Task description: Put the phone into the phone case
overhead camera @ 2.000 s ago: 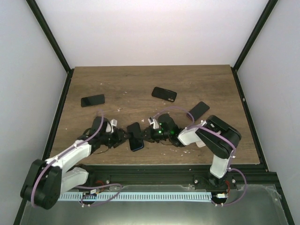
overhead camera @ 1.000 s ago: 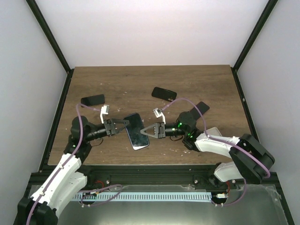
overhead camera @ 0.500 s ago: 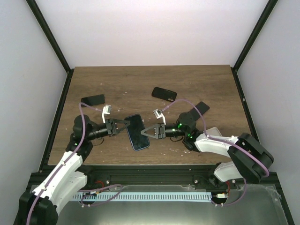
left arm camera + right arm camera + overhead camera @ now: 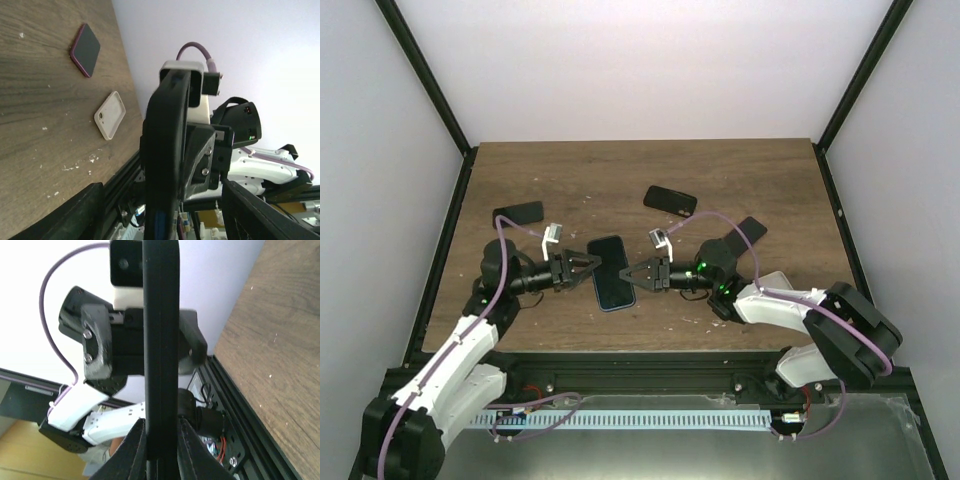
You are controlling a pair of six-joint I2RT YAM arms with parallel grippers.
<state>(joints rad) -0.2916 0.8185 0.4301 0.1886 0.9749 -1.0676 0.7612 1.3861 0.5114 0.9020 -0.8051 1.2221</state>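
Wooden desk first, with the left arm and the right arm reaching in low from its near edge. Between them, over the middle of the boards, the phone is held up, its right edge pinched tight in the right tool. The left tool stands wide at the phone's other side, not gripping. Farther back lie one dark handset and another. A pale slab may be the phone case; I can't be sure.

We see bright, even light from overhead, leaving only soft shadows on the surface. In both wrist views the phone sits close, blurred and dark against washed-out, glaring backgrounds.
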